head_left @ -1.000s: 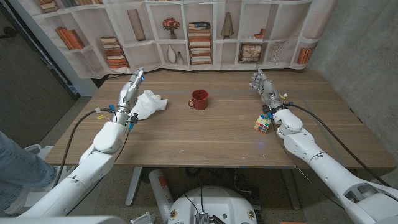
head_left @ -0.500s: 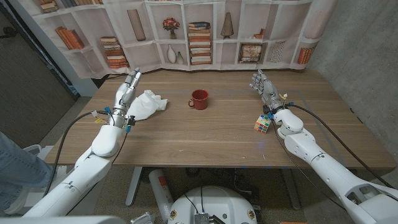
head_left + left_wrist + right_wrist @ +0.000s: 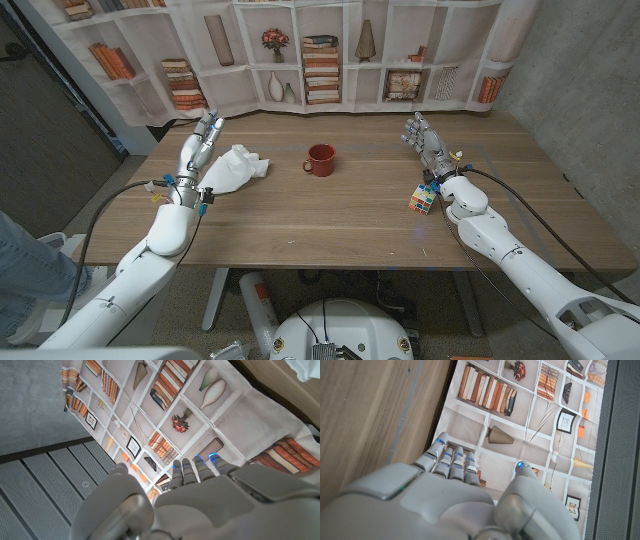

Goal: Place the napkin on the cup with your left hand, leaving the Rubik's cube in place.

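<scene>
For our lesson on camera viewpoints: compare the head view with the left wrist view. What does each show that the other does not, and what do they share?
The head view alone shows the red cup, the Rubik's cube and the right hand. The left wrist view alone shows a grey perforated panel. Both show the left hand, open, the white napkin, the wooden table and the bookshelf backdrop.

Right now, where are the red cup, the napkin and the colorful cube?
red cup [image 3: 320,160], head view, on its outer wall.
napkin [image 3: 233,168], head view, on its crumpled white middle.
Rubik's cube [image 3: 422,199], head view, on its near face.
</scene>
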Controlling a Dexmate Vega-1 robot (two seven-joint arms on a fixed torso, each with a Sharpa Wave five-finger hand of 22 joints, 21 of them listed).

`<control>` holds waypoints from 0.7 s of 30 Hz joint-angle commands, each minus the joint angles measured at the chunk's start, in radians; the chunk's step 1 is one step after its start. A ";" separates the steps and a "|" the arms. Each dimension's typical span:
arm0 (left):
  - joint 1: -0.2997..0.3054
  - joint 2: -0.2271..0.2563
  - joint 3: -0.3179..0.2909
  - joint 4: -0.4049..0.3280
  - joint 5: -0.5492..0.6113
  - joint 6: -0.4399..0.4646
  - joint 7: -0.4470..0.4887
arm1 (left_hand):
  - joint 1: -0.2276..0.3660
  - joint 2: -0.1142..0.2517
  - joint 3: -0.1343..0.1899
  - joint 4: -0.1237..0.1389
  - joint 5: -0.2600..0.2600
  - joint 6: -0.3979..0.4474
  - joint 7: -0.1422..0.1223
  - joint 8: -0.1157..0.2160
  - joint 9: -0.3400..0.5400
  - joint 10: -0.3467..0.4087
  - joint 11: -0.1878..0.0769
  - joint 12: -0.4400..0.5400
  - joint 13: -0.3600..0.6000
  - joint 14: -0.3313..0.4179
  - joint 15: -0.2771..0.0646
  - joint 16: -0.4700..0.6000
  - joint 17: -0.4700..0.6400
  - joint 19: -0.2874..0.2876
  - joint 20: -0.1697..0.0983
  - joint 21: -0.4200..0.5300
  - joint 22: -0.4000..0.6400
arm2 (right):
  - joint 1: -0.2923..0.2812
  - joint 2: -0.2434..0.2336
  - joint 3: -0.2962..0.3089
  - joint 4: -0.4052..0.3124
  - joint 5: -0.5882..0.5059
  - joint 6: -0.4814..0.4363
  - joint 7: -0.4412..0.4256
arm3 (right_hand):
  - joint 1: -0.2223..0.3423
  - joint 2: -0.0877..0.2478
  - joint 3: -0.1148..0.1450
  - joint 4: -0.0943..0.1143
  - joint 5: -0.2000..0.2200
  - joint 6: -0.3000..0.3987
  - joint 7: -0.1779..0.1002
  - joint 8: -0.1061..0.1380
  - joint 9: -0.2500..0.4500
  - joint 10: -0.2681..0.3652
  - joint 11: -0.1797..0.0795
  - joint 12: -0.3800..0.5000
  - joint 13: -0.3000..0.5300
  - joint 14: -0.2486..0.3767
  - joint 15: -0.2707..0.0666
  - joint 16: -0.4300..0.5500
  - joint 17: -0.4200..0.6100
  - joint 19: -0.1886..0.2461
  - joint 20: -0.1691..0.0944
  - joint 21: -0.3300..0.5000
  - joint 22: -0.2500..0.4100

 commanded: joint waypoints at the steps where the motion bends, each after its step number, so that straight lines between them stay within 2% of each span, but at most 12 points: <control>1: 0.011 -0.011 -0.015 -0.008 0.096 0.013 0.082 | 0.016 0.007 0.005 -0.007 0.011 0.019 -0.006 0.007 0.004 0.012 -0.007 0.008 0.003 0.015 -0.005 0.010 0.002 0.008 -0.032 0.010 0.003 | 0.002 0.003 -0.002 0.004 -0.002 0.002 0.001 | 0.004 0.008 0.001 -0.005 -0.001 0.013 0.001 0.004 0.004 0.010 0.001 0.000 0.006 0.007 0.001 0.004 0.005 0.010 -0.020 -0.004 0.006; 6: 0.009 -0.016 -0.018 -0.004 0.128 0.018 0.111 | 0.026 0.039 0.019 -0.005 0.019 0.026 -0.008 0.005 0.004 0.017 -0.011 0.005 0.003 0.020 -0.006 0.008 0.002 0.011 -0.033 0.008 0.004 | 0.008 0.005 -0.006 0.007 -0.006 0.002 0.001 | 0.004 0.009 0.001 -0.005 -0.001 0.013 0.001 0.003 0.004 0.010 0.000 0.000 0.006 0.008 0.001 0.004 0.005 0.011 -0.019 -0.006 0.006; 21: 0.033 0.006 -0.031 -0.069 0.229 0.125 0.184 | 0.034 0.051 0.024 -0.007 0.026 0.039 -0.016 0.004 0.004 0.025 -0.020 0.002 0.003 0.024 -0.012 0.004 0.002 0.014 -0.030 0.006 0.004 | 0.020 0.016 -0.007 0.033 0.000 0.016 0.016 | 0.004 0.011 0.000 -0.007 -0.002 0.014 0.001 0.003 0.004 0.013 0.004 0.000 0.006 0.008 0.002 0.003 0.005 0.014 -0.019 -0.013 0.006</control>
